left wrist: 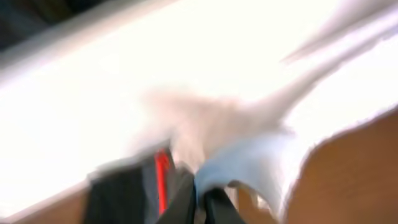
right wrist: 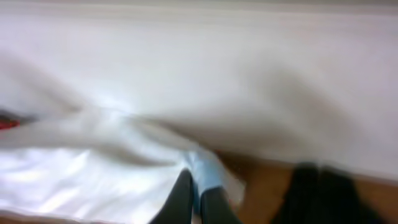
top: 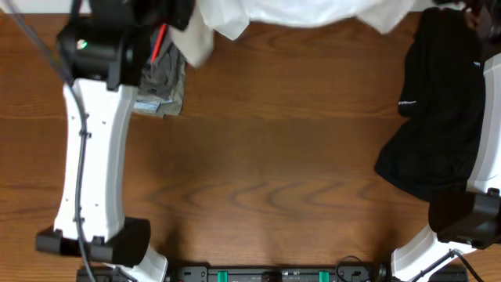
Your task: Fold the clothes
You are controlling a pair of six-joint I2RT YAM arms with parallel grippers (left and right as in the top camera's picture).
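No txt readable. Black garment [top: 442, 117] has small white marks, too tiny to read. On white T-shirt [top: 313, 12] nothing legible, blurred.

From overhead the picture is sharp and evenly lit, with soft shadows on the counter [top: 266, 157]. Both my wrist views are smeared with blur, and the white shirt [left wrist: 249, 56] glares, washed out.

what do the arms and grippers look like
The left arm and right arm are white shells with black joints. A thin black cable runs along the left one, with a green light on one joint. Left gripper and right gripper: slim dark fingers.
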